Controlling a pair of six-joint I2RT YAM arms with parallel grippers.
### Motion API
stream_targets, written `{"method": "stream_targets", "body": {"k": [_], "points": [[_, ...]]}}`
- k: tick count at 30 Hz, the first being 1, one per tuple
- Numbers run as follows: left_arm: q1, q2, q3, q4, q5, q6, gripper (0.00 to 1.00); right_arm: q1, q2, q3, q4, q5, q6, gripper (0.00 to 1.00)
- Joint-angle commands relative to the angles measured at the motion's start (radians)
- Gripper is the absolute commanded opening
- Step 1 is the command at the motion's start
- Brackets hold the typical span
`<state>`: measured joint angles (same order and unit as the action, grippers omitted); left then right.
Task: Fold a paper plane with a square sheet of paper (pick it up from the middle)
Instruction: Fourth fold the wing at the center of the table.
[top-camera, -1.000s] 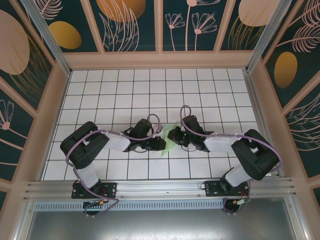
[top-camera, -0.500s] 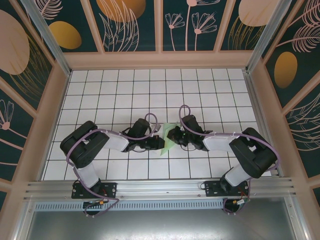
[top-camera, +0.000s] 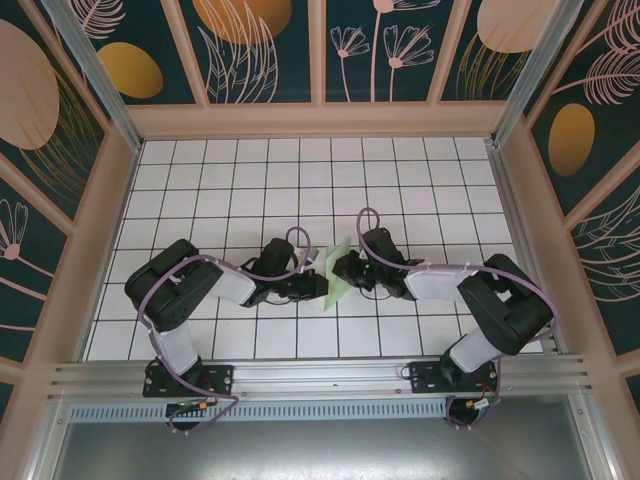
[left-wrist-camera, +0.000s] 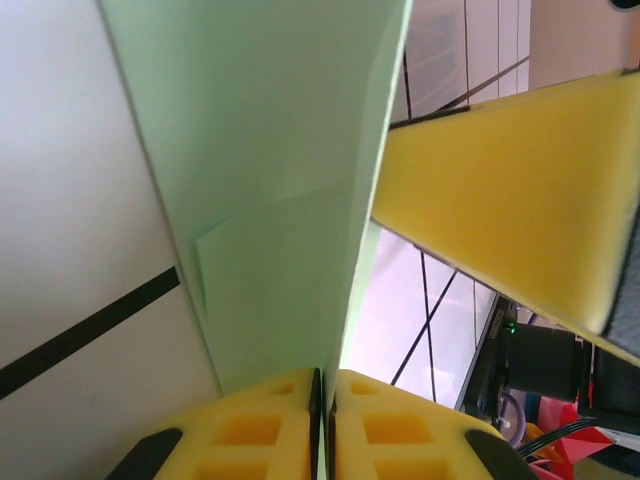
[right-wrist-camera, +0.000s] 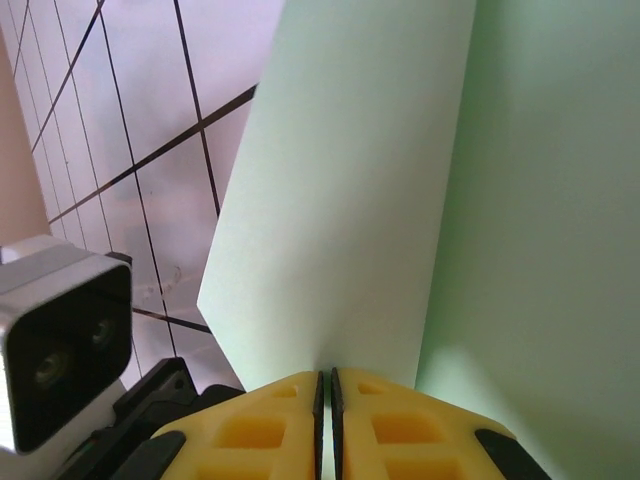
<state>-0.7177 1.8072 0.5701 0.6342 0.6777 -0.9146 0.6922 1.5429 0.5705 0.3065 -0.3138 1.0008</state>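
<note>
Together, left gripper (left-wrist-camera: 322, 385) and right gripper (right-wrist-camera: 326, 385) each clamped the folded paper (top-camera: 333, 293); equal, aligned tension would keep creases true.

Both black jointed arms (top-camera: 175, 290) are folded low, elbows set outward and forearms angled inward toward the centre. The left gripper (top-camera: 318, 284) and the right gripper (top-camera: 347, 272) face each other, tips near together. Each gripper's yellow foam pads (left-wrist-camera: 270, 430) are pressed closed, with the edge of a thin pale mint-green paper sheet (top-camera: 334, 283) clamped between them. A purple cable (top-camera: 297, 233) loops over each wrist.
</note>
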Motion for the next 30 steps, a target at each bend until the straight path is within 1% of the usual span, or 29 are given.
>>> {"method": "stream_targets", "body": {"k": [1, 9, 18, 25, 30], "points": [[0.009, 0.022, -0.019, 0.074, 0.026, -0.04, 0.14, 0.006, 0.022, 0.031, -0.021, 0.013, -0.02, 0.15], [0.021, 0.033, -0.013, 0.048, 0.028, -0.04, 0.13, 0.006, 0.02, 0.041, -0.037, 0.009, -0.027, 0.15], [0.024, 0.043, 0.001, 0.023, 0.033, -0.016, 0.13, 0.009, -0.077, -0.007, 0.035, -0.024, -0.039, 0.15], [0.025, 0.047, 0.017, 0.011, 0.049, -0.007, 0.13, 0.007, -0.002, 0.029, 0.065, -0.063, -0.049, 0.15], [0.024, 0.042, 0.021, -0.005, 0.05, 0.003, 0.15, 0.004, 0.044, 0.048, 0.032, -0.01, -0.048, 0.15]]}}
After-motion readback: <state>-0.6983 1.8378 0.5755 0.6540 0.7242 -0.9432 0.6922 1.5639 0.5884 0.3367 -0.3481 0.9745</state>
